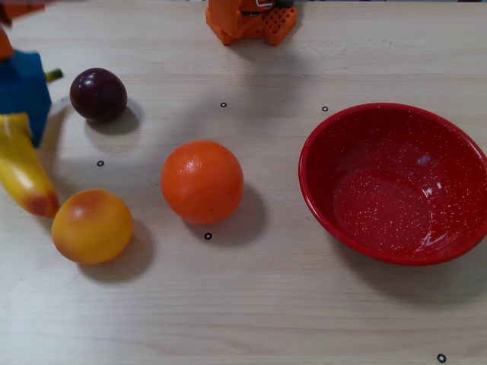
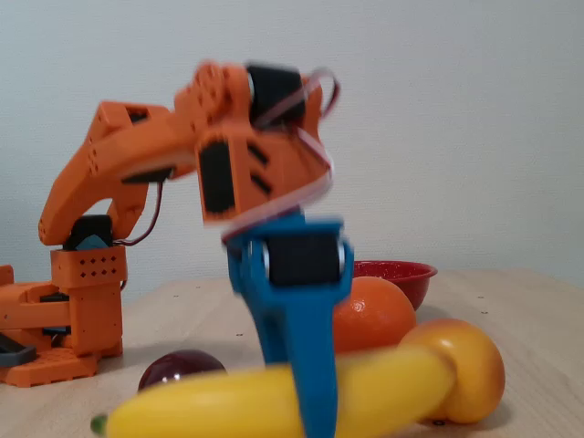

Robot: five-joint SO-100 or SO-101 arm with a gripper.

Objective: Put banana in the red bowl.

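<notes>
**Banana at the table's far left, bowl empty at the right**

While the banana (image 1: pixel 21 173) lies at the left edge of the overhead view, the red bowl (image 1: pixel 396 182) sits well apart at the right, so the coming move, as a judgement, turns on a long carry across the table (image 1: pixel 251 312); the banana's long axis runs roughly top to bottom in that view, slightly slanted, with its reddish end lowest and just beside the yellow-orange fruit (image 1: pixel 92 226); its green stem tip shows past the blue gripper (image 1: pixel 23 103), which covers the upper part of the banana.

Seen from the fixed view, the gripper (image 2: pixel 306 365) comes down from above with a blue finger (image 2: pixel 301 338) across the front of the banana (image 2: pixel 274 401), near its middle; the second finger is hidden behind, but the fingers are clamped on the banana; the arm is blurred there.

Between banana and bowl stand the orange ball (image 1: pixel 202 181) and, farther up in the overhead view, a dark purple fruit (image 1: pixel 98 94); the ball lies near the straight path, so a carry would likely need height to clear it.

Nothing is in the red bowl; its speckled inside shows bare; the banana is not yet in it.
</notes>
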